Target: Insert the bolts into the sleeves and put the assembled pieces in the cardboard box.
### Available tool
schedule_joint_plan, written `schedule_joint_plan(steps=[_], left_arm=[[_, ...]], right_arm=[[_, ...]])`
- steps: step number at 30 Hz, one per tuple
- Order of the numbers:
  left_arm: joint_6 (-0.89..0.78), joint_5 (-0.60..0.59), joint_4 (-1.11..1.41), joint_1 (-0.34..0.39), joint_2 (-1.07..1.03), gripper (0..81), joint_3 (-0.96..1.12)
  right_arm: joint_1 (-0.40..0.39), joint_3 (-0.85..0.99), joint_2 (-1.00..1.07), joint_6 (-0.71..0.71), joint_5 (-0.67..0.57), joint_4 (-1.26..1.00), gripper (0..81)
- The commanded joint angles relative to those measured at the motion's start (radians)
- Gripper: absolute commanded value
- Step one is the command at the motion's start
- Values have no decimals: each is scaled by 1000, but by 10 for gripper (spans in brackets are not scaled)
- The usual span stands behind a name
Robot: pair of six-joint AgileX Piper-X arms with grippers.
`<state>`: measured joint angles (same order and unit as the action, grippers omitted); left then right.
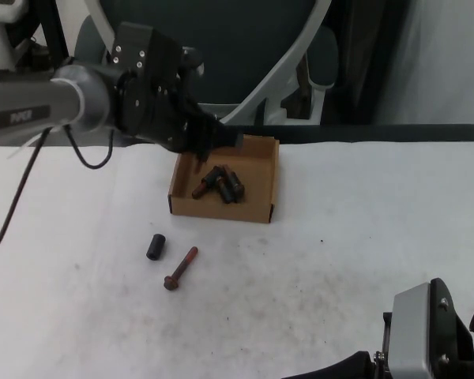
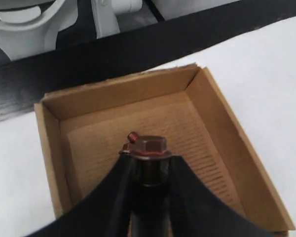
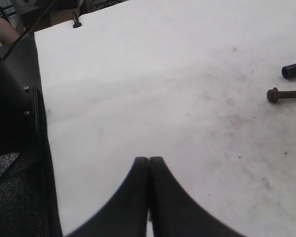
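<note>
Left hand, closed on a bolt apparently sleeved, long axis across the fingers, head pointing up, the cardboard box below.

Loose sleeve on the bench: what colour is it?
The sleeve is black, best seen in the high view.

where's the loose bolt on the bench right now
In the high view the loose bolt lies on the white bench, on the near side of the cardboard box, just right of the lone black sleeve.
</note>
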<state>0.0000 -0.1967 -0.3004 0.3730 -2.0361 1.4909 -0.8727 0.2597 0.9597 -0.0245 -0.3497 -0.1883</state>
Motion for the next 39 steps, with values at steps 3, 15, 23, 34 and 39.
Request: schedule_joint_plan(steps=[3,15,23,34,39], left_arm=[[0,16,-29,-5,-53,8,54],[9,9,-21,-23,-141,16,56],[45,9,-41,-38,-142,442,56],[68,-32,-85,-48,-107,470,56],[69,-59,-101,-48,-23,470,56]], right_arm=[[-3,5,-8,9,-7,0,3],[-3,5,-8,8,-7,2,3],[-3,5,-8,8,-7,56,3],[-3,5,-8,1,-7,87,3],[-3,5,-8,1,-7,94,3]])
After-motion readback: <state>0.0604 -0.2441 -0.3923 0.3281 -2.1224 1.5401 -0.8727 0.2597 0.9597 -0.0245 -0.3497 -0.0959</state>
